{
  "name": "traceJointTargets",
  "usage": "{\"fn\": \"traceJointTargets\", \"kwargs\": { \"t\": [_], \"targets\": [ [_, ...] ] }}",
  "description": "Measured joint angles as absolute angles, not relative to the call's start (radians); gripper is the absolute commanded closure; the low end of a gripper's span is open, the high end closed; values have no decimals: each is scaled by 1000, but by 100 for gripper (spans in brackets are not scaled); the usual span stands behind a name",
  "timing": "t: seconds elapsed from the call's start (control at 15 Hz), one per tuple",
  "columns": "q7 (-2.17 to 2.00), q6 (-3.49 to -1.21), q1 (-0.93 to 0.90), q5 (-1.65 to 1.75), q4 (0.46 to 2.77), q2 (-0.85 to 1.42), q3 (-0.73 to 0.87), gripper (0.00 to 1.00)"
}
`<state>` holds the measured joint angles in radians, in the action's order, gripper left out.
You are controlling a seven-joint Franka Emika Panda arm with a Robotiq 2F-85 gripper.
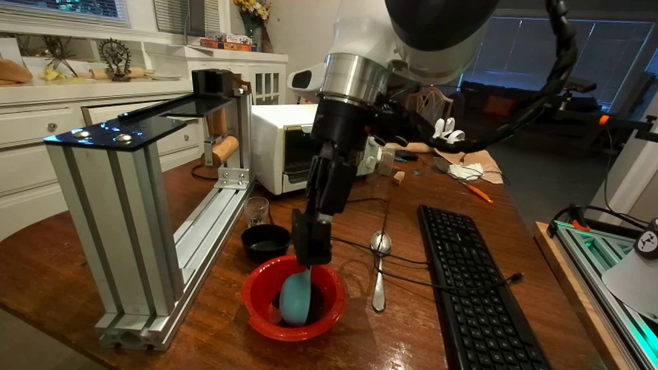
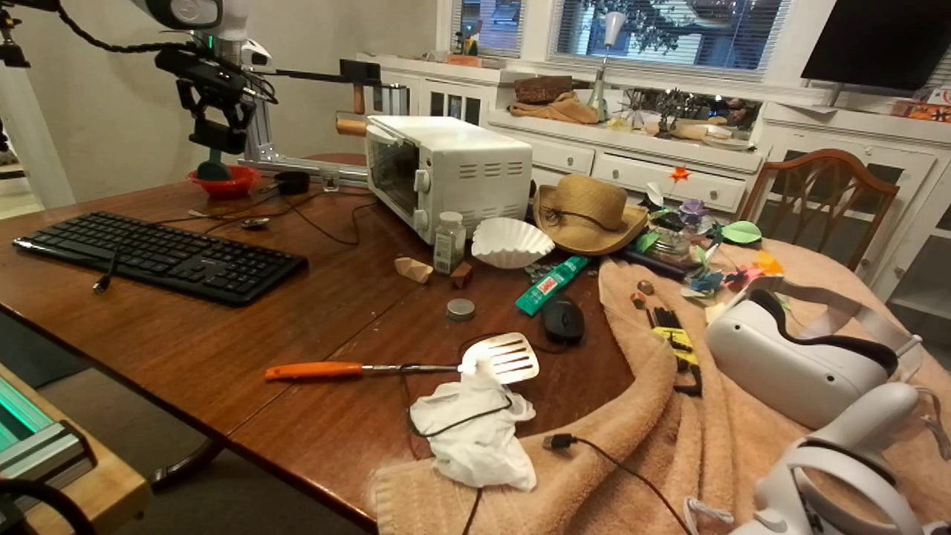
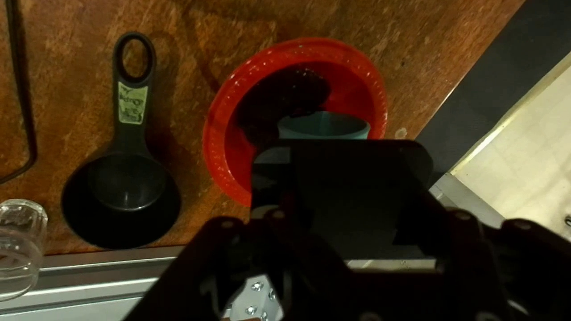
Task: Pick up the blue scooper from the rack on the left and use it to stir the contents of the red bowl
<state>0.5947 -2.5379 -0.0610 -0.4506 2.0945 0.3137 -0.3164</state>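
Pinching the blue scooper, my gripper holds it head-down in the red bowl, presumably to stir. Rack stands left.

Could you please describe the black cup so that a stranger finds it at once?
Find the silver rack. Beside its bottom rail, the black cup sits between the clear glass and the red bowl. Unlike both, it is black, with a handle ending in a ring.

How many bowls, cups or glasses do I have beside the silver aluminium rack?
3: the round red plastic bowl, the round black handled cup beside it, and the clear round glass beyond the cup. Others may be hidden.
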Motion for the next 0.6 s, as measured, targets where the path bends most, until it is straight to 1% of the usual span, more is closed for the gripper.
{"fn": "traceJointTargets", "kwargs": {
  "t": [0.33, 0.6],
  "targets": [
    [590, -2666, -61, -454, 2096, 342, -318, 65],
    [541, -2681, -63, -381, 2098, 347, -306, 65]
  ]
}}
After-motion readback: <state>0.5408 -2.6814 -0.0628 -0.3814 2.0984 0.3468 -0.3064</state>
